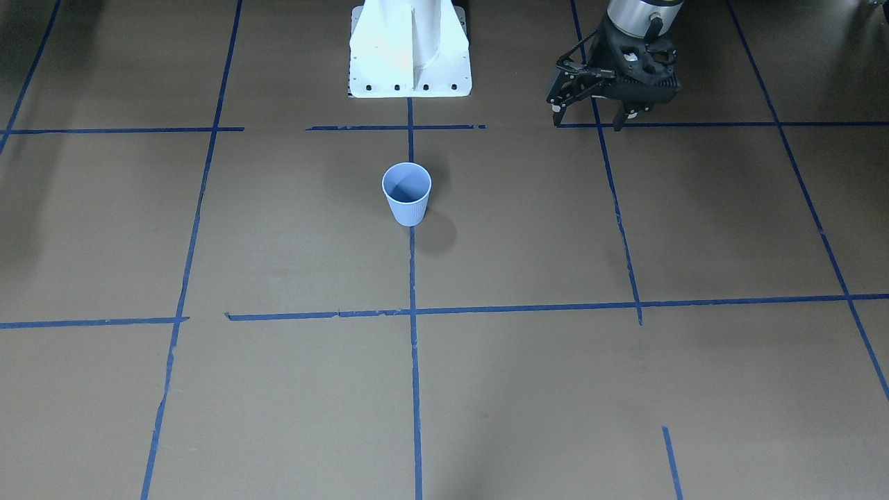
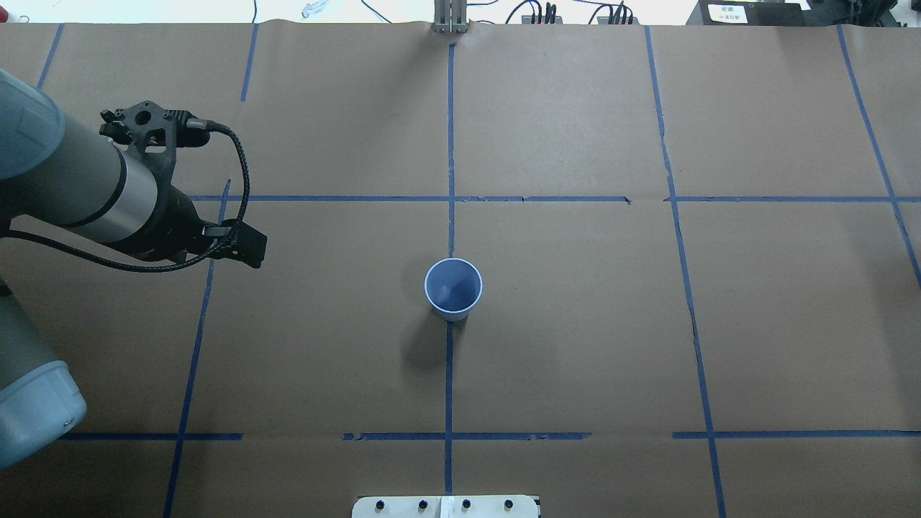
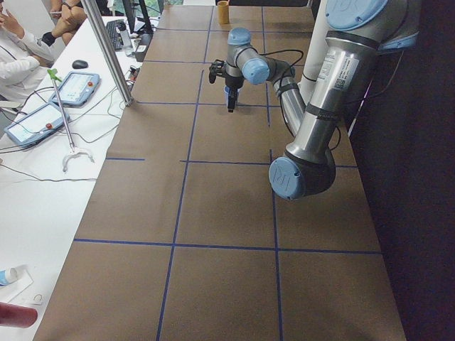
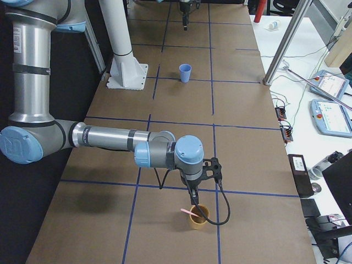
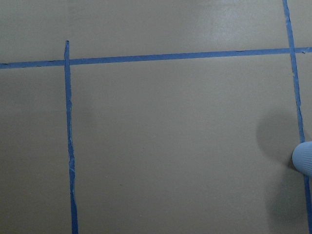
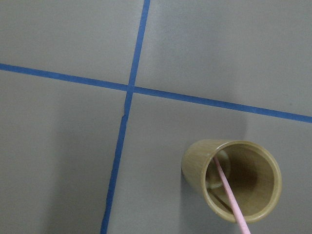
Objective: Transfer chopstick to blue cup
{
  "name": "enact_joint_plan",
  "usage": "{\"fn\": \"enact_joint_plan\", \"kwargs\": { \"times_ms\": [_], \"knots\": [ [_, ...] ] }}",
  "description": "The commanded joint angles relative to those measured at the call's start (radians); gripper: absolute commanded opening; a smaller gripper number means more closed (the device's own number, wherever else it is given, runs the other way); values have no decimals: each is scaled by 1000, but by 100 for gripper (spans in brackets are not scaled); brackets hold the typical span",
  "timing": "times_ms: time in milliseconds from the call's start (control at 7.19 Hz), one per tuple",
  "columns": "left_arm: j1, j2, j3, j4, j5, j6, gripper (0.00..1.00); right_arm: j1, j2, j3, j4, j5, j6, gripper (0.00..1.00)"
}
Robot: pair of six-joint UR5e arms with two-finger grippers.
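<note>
The blue cup (image 1: 406, 194) stands upright and empty at the middle of the table, on a blue tape line (image 2: 452, 288) (image 4: 185, 72). Its edge shows at the right of the left wrist view (image 5: 304, 158). My left gripper (image 1: 589, 123) hangs open and empty, well to the cup's side (image 2: 245, 244). A pink chopstick (image 6: 229, 192) leans in a tan bamboo cup (image 6: 233, 180) at the table's right end (image 4: 199, 215). My right gripper (image 4: 193, 199) hovers just above that cup and the chopstick (image 4: 188, 210). I cannot tell whether it is open or shut.
The white robot base (image 1: 410, 62) stands behind the blue cup. Blue tape lines divide the brown table into squares. A metal post (image 4: 280, 49), tablets (image 4: 330, 118) and cables lie on the side desk, where seated people (image 3: 21, 50) show.
</note>
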Motion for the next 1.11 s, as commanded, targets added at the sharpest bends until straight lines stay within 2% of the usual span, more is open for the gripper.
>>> {"fn": "enact_joint_plan", "kwargs": {
  "times_ms": [0,278,695,834,974],
  "knots": [
    [3,1,4,0,1,-6,100,14,-22,-71,5,-5,-103,100],
    [3,1,2,0,1,-6,100,14,-34,-78,71,-43,-103,100],
    [5,2,1,0,1,-8,100,12,-39,-176,192,-53,-75,99],
    [5,2,1,-1,1,-8,100,12,-39,-178,193,-53,-36,76],
    [6,2,1,-2,1,-8,100,12,-39,-178,193,-53,-11,25]
  ]
}}
